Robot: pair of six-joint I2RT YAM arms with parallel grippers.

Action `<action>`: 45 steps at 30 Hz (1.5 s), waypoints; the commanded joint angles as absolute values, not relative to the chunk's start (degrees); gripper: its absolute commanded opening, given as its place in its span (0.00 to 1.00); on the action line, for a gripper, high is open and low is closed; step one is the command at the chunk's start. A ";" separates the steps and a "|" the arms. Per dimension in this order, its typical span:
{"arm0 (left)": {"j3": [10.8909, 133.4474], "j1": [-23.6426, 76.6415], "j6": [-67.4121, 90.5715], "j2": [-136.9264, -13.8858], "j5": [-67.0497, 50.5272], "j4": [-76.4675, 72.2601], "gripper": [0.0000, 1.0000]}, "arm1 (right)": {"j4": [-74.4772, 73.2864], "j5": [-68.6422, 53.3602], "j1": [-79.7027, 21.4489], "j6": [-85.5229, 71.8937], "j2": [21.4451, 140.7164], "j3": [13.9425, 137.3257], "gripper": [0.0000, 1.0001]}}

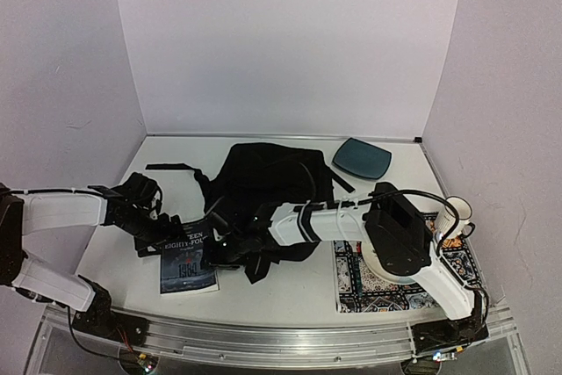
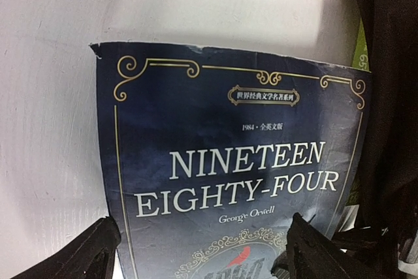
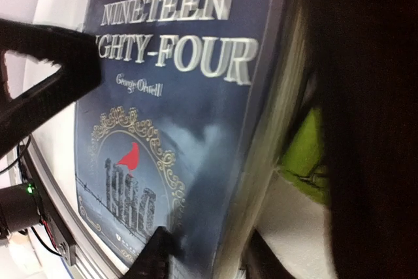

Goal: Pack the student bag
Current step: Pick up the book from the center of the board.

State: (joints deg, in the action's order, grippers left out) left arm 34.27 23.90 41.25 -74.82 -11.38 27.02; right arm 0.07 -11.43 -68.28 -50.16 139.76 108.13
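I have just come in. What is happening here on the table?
Two robot arms are packing a black student bag. Both work on a dark blue book, lying on the table beside the bag. The left hand is open above its cover. The right hand straddles the book's edge next to the bag; whether it grips is unclear.

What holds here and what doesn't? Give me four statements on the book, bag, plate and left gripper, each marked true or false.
1. The book lies cover-up on the table. True.
2. The book is inside the student bag. False: it lies outside, beside the student bag.
3. The left gripper is open over the book. True.
4. The blue plate rests on the patterned mat. False: the blue plate lies on bare table behind the bag, away from the patterned mat.
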 commanded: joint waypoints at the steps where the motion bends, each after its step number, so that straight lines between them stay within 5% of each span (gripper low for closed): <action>1: 30.26 25.59 44.95 -76.03 -23.64 24.28 0.91 | 8.15 -13.64 -68.55 -48.82 141.08 108.76 0.16; 5: 30.71 25.58 46.25 -72.67 -20.42 24.93 0.91 | 9.58 -14.57 -68.56 -47.76 137.21 107.30 0.00; 28: 49.37 25.49 48.35 -44.18 4.51 32.06 0.99 | 13.24 -10.37 -65.98 -40.85 114.11 103.51 0.00; 36: 50.96 25.49 51.16 -42.04 0.88 28.25 1.00 | 16.41 -2.93 -63.63 -40.11 104.37 99.95 0.00; 45: 37.54 25.58 62.81 -40.75 -13.89 1.63 0.99 | 24.73 5.17 -62.10 -43.00 97.96 92.07 0.00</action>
